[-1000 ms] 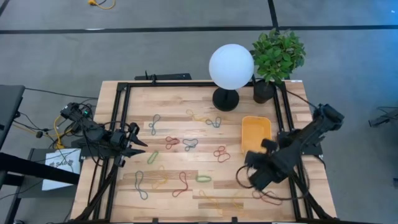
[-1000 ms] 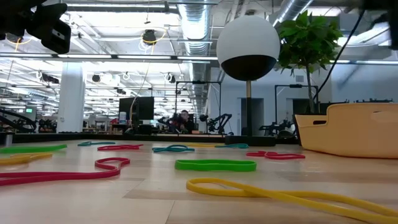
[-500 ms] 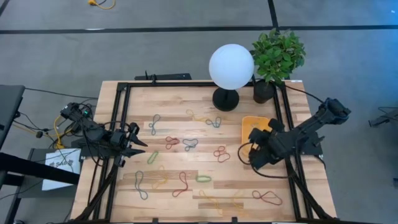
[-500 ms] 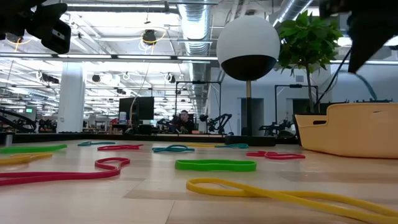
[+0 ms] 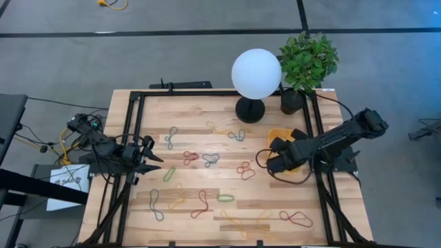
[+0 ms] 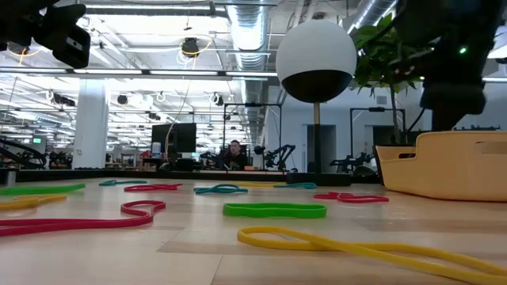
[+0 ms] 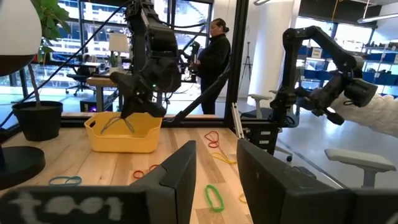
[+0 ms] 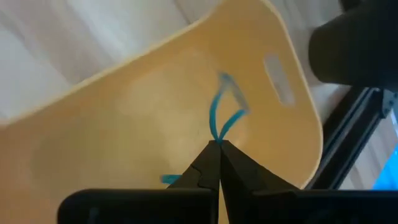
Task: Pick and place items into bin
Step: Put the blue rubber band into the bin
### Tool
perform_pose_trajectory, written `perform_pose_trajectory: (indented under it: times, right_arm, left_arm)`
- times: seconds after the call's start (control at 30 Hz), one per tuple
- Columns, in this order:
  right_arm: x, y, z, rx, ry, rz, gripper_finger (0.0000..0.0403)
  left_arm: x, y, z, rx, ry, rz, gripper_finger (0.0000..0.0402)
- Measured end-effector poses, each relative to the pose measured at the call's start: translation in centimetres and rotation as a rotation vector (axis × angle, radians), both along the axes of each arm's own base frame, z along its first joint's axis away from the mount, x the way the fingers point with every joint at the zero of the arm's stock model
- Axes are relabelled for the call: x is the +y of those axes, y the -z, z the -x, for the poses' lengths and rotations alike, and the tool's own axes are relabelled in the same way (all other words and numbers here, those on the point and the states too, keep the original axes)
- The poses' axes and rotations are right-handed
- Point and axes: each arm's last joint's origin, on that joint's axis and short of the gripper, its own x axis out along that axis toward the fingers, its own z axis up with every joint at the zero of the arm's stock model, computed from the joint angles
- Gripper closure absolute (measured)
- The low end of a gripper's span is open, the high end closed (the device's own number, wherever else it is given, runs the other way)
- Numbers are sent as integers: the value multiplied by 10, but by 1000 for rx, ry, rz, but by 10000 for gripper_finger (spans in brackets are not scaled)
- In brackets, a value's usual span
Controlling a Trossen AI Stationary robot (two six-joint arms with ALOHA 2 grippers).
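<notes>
My right gripper (image 5: 275,157) hangs over the yellow-orange bin (image 5: 280,135) at the table's right side and is shut on a blue rubber band (image 8: 221,116). The left wrist view shows it above the bin (image 7: 123,135) too. My left gripper (image 5: 157,162) waits open at the table's left edge, touching nothing. Many loops lie flat on the wood: red (image 5: 191,158), blue (image 5: 211,160), green (image 5: 225,198), another red (image 5: 296,218) and yellow (image 5: 241,224). My right gripper pinches the blue band near its middle (image 8: 216,138), between the tips of its two fingers. The fingers point down into the bin from above. The rest of the loop reaches past the tips over the bin's floor (image 8: 143,118); whether it touches the floor I cannot tell.
A white globe lamp (image 5: 255,74) on a black base and a potted plant (image 5: 307,60) stand at the far edge, close behind the bin. A black frame (image 5: 135,138) runs around the table. A person (image 7: 214,56) stands in the room beyond it.
My right gripper has travelled from the table's near right part toward the far edge and is still moving over the bin, staying shut on the blue band and carrying it along. In the low view the arm has come in above the bin.
</notes>
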Motion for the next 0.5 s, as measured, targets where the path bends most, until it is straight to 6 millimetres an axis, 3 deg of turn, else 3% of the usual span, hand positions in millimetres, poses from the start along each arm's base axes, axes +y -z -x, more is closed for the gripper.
perform_pose_trajectory:
  times: [0.27,0.5]
  right_arm:
    - [-27,6,0,34,136,-27,357]
    - [-35,7,-2,38,148,-54,307]
  left_arm:
    - [0,0,0,0,-2,0,296]
    - [0,0,0,0,-3,-5,296]
